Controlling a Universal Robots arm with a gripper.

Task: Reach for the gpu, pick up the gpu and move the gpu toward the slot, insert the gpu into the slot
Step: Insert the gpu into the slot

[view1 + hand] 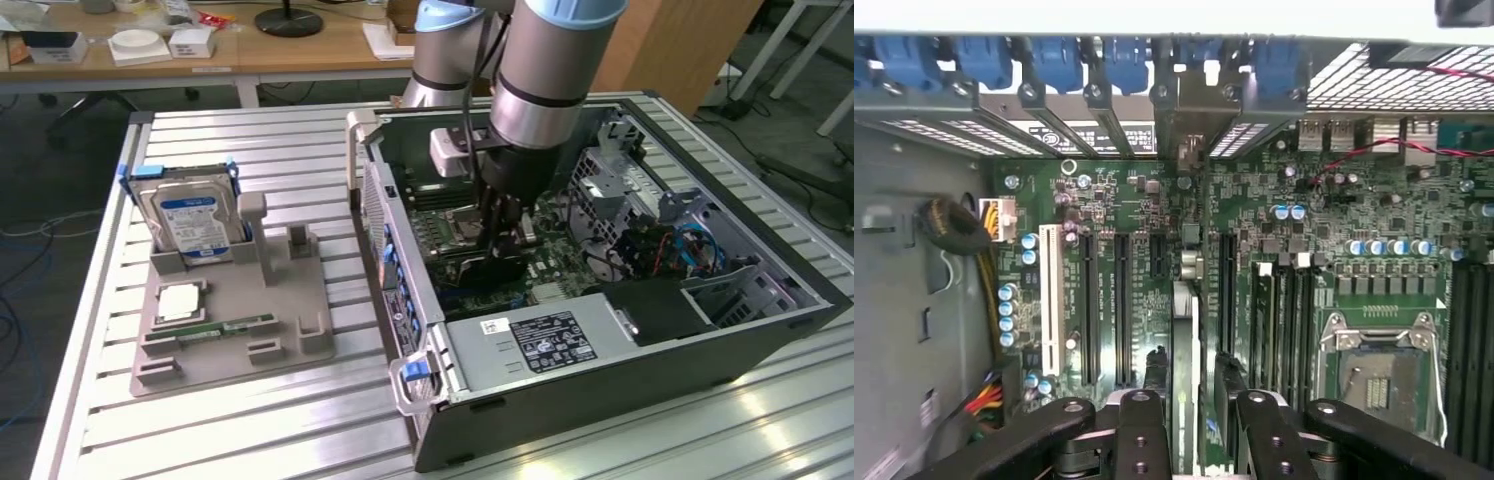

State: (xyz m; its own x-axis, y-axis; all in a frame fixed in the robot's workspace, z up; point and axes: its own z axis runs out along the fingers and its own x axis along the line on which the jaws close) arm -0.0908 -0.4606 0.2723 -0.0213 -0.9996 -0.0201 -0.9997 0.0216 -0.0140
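Wrist view gives you the key relation: the gpu (pixel 1184 370) stands edge-on between the tool (pixel 1194 430) fingers, which do not pinch it. Its long axis runs parallel to the dark connector strips of the green motherboard (pixel 1254 210). The slot (pixel 1226 290) lies beneath the card, in line with it, but it is not yet seated, I judge. From the exterior view you see the tool (pixel 505 245) low inside the open computer case (pixel 747 300) on the desk (pixel 240 420).
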